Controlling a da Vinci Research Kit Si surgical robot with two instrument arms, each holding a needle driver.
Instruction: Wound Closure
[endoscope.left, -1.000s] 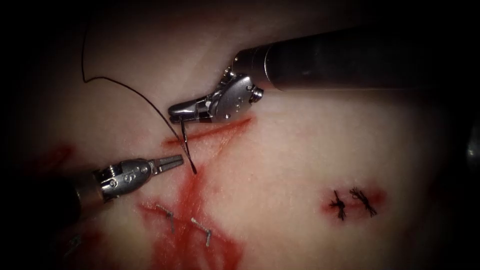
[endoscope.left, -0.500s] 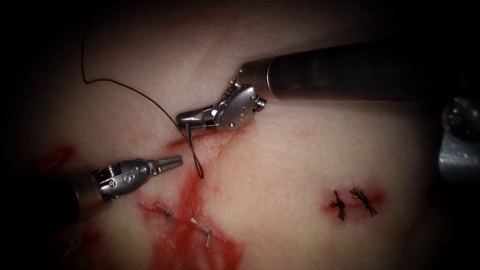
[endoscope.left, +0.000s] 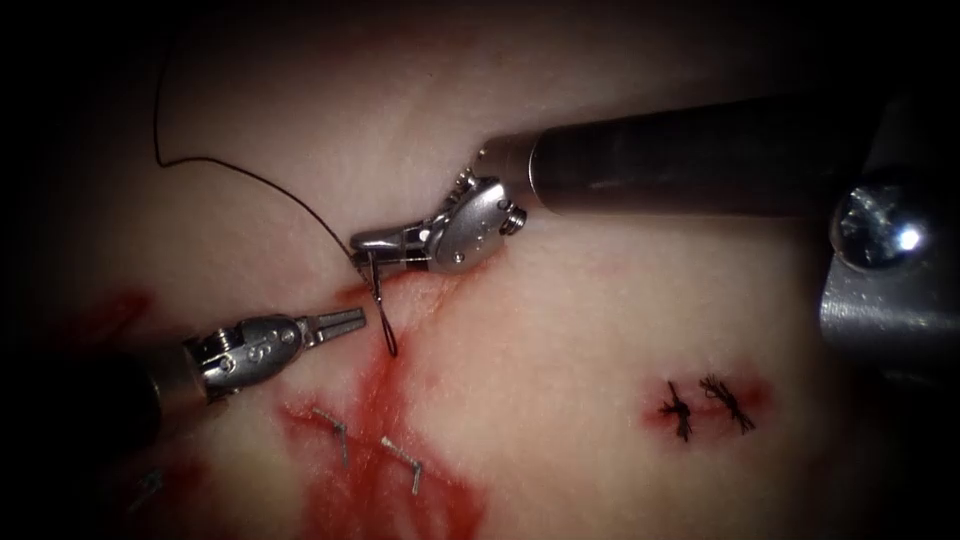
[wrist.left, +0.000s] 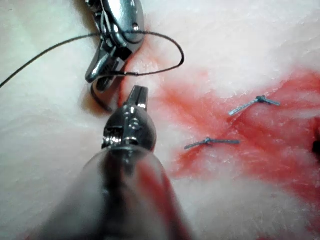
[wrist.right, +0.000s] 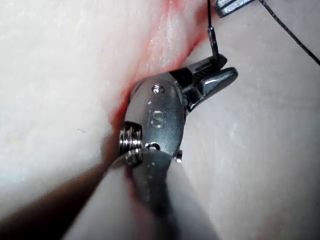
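Jaws of right tool (endoscope.left: 365, 243) clamp needle (endoscope.left: 380, 310); its tip indistinct.

dark surround (heavy vignette), one bright glint

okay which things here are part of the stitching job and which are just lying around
In the job:
right tool, holding the needle near its thread end
thread
cut in the tissue
left tool, holding nothing

Lying about:
thread ends
two dark knots
red fluid
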